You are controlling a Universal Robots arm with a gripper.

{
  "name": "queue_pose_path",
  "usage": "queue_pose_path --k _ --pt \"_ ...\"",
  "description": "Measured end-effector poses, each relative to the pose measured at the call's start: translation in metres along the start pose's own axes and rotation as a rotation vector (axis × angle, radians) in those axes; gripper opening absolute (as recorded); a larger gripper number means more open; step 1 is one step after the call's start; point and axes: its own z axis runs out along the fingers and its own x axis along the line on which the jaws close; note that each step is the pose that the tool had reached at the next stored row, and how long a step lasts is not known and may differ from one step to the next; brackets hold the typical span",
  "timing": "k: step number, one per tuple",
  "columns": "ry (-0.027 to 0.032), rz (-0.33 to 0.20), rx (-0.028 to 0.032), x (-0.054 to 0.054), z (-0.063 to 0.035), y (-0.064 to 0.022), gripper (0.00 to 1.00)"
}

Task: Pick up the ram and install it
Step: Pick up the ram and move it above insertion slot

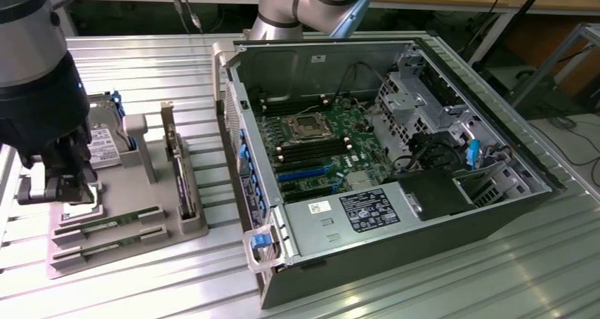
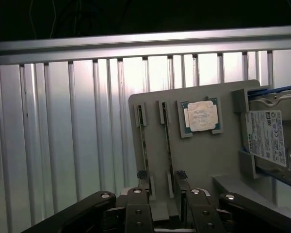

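My fingers (image 2: 137, 201) hang open above the grey tray (image 2: 203, 160). It holds the ram (image 2: 168, 145) in its slot, a second stick (image 2: 143, 138), a processor (image 2: 202, 116) and a hard drive (image 2: 266, 138). The tray is on a ribbed metal worktop (image 2: 63, 136), beside an open computer case (image 1: 310, 66).

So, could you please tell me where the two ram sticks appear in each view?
Exterior view: the ram sticks lie in the grey tray's front slots, at the exterior view's left, just in front of the pincer.
Wrist view: the ram sticks lie side by side on the tray, just beyond the pincer.
Shared landmark: the white-labelled hard drive.
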Motion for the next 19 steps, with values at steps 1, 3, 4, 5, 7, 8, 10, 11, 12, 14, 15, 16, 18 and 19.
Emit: queue_pose_path --k 1,3,4,5,7,8,10,11,12,14,15,16,18,19 --pt "-0.0025 0.000 0.0000 0.002 0.0018 -0.0001 0.34" --pt "-0.0082 -0.001 -0.0005 0.004 0.0040 -0.0003 0.34" --pt "-0.0142 -0.001 -0.0008 0.006 0.0056 -0.0005 0.34" --pt "-0.0199 -0.002 -0.0010 0.007 0.0072 -0.0006 0.34" --pt "-0.0256 -0.002 -0.0013 0.009 0.0092 -0.0008 0.34" --pt "-0.0286 -0.003 -0.0015 0.011 0.0108 -0.0009 0.34" --pt "-0.0329 -0.003 -0.0015 0.014 0.0142 -0.0013 0.34" --pt "-0.0349 -0.003 -0.0016 0.016 0.0158 -0.0014 0.34" --pt "-0.0366 -0.004 -0.0018 0.017 0.0170 -0.0015 0.34" --pt "-0.0405 -0.004 -0.0020 0.020 0.0198 -0.0018 0.34" --pt "-0.0418 -0.004 -0.0022 0.021 0.0210 -0.0019 0.34" --pt "-0.0431 -0.005 -0.0021 0.022 0.0222 -0.0020 0.34" --pt "-0.0457 -0.005 -0.0022 0.025 0.0253 -0.0023 0.34" --pt "-0.0470 -0.006 -0.0024 0.027 0.0283 -0.0025 0.34"
